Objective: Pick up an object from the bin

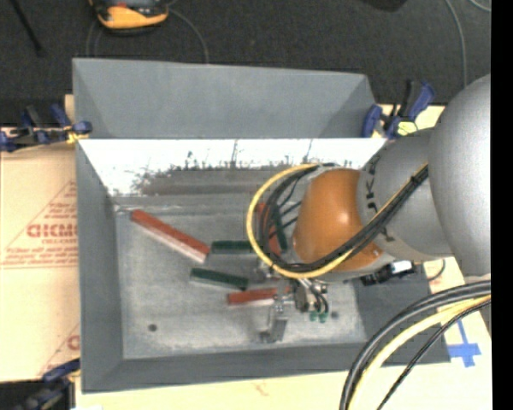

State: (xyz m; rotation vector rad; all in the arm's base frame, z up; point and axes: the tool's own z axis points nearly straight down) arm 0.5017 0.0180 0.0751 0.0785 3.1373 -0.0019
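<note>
Orange-capped hand (280,319) hangs by two red sticks (169,234), two green sticks (218,276).

Here we are in a robotics lab: a big silver arm (462,186), yellow cables (251,220) looped round its wrist, reaches into the grey metal bin (222,101). Beyond the bin, a corded orange-and-black handheld unit (126,2) sits on the dark floor (265,15).

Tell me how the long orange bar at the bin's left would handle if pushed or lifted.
The orange bar looks straight and flat-sided, so probably stiff and unlikely to roll. Lying flat, it would likely slide or pivot when pushed.
</note>
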